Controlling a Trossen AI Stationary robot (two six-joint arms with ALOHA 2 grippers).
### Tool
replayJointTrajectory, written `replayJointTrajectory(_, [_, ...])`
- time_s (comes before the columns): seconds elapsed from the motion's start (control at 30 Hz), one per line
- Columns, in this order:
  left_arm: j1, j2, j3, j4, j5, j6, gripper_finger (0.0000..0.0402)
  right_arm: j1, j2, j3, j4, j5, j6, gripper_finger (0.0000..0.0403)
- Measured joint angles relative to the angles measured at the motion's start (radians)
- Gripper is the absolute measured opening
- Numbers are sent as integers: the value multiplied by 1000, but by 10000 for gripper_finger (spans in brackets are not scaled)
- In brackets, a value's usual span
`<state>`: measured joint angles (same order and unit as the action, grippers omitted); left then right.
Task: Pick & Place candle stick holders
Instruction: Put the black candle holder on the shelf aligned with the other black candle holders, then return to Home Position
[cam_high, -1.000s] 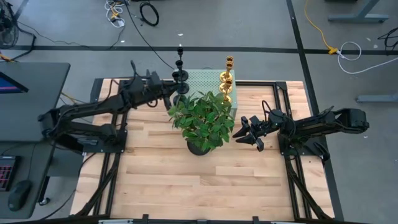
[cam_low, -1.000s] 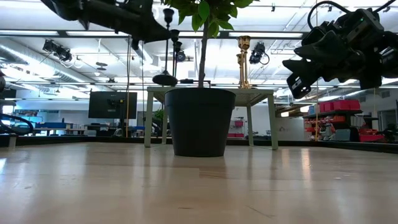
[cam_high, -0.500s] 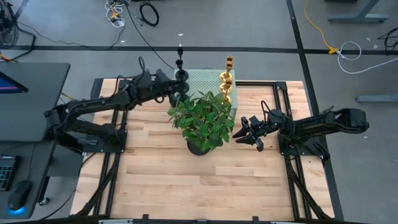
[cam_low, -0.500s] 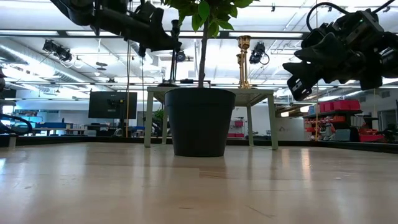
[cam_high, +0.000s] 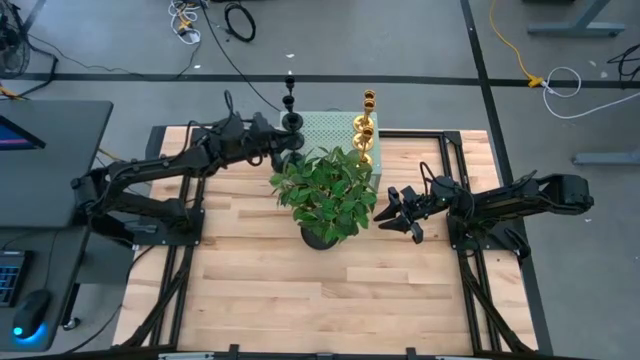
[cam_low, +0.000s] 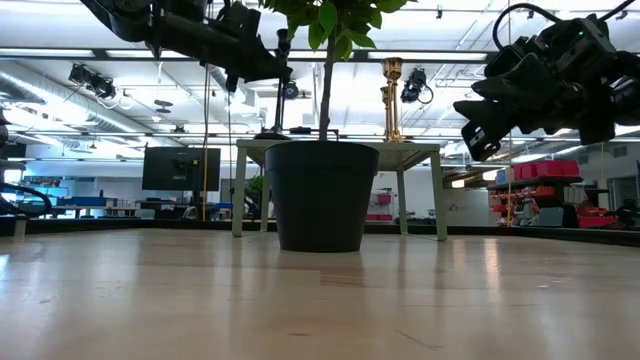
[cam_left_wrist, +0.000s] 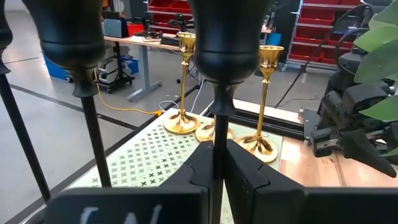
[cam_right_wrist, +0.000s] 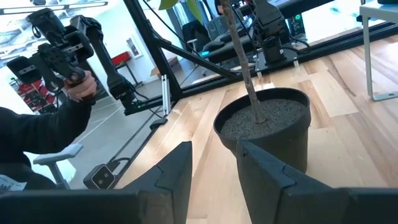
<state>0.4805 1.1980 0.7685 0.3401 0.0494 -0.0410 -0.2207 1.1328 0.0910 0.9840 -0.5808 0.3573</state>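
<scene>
Clearly, left tool (cam_left_wrist: 214, 165) pinches a black candlestick (cam_left_wrist: 219, 74) stem; right tool (cam_right_wrist: 214, 165) gapes empty.

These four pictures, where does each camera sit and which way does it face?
High view: above the table, looking straight down; both arms show, the left gripper by the black candlestick, the right gripper beside the plant.
Low view: at tabletop height, looking across at the black pot; both arms hang in from above.
Left wrist view: on the left arm, facing the gold candlesticks; its fingers pinch a black stem.
Right wrist view: on the right arm, facing the pot; its open fingers show.
Shared: all show the plant.
</scene>
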Motion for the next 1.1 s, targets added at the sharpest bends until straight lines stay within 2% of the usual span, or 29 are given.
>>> replayJointTrajectory(0.2, [0, 0, 0, -1, 0, 0, 46, 0, 0, 0, 0, 0, 0, 125])
replayJointTrajectory(0.67, [0, 0, -1, -2, -2, 5, 56, 0, 0, 0, -2, -3, 0, 125])
replayJointTrajectory(1.1, [0, 0, -1, -61, 0, 34, 173, 0, 0, 0, -7, -3, 0, 125])
